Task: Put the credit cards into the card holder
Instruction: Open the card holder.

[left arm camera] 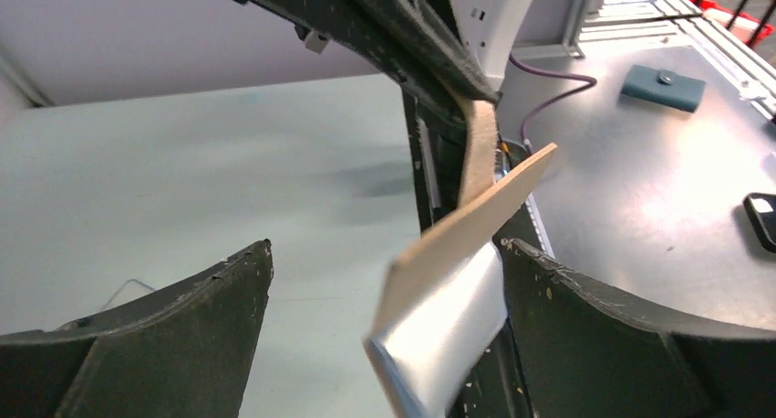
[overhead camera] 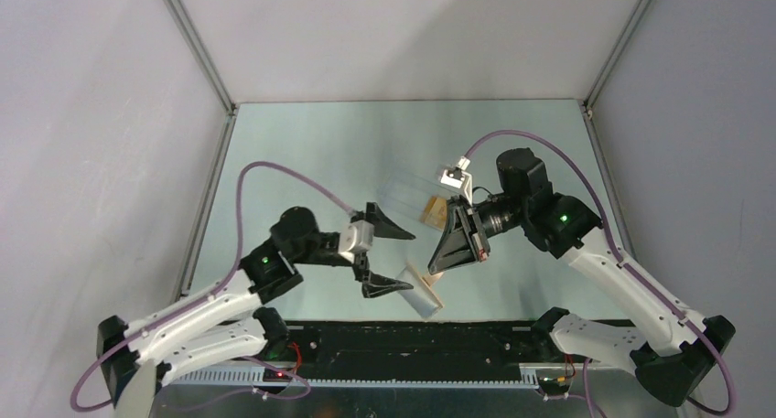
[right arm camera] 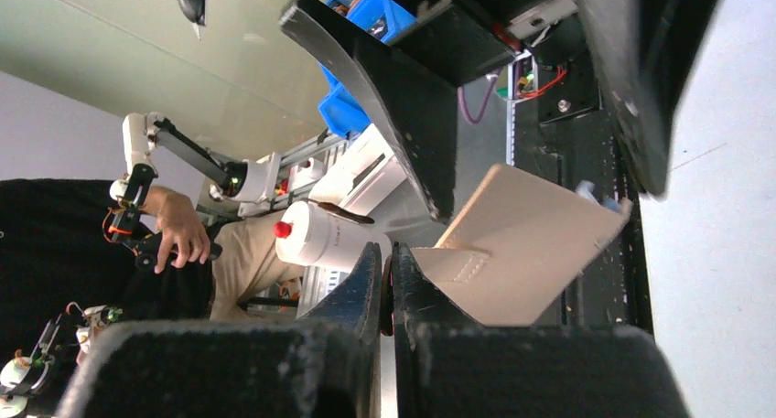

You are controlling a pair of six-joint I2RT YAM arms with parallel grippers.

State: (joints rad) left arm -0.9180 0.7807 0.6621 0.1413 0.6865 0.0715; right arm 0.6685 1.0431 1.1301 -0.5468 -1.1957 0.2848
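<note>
The card holder (right arm camera: 526,240) hangs tilted in the air and partly open, with its tan outside uppermost and a pale, shiny inner face lower down. The right gripper (right arm camera: 386,264) is fully closed, its 2 fingers pinching the card holder's snap tab (right arm camera: 450,262) from the side. The left gripper (overhead camera: 412,260) is spread as wide as it goes and holds nothing. Its 2 fingers (left arm camera: 174,345) stand on either side of the card holder, whose lower edge lies just beside 1 of them; I cannot tell whether they touch. Beyond the card holder, on the side away from the arm bases, a clear box (overhead camera: 403,191) lies on the table (overhead camera: 302,153). The orange-tan credit cards (overhead camera: 434,210) show inside it, partly hidden by the right wrist.
</note>
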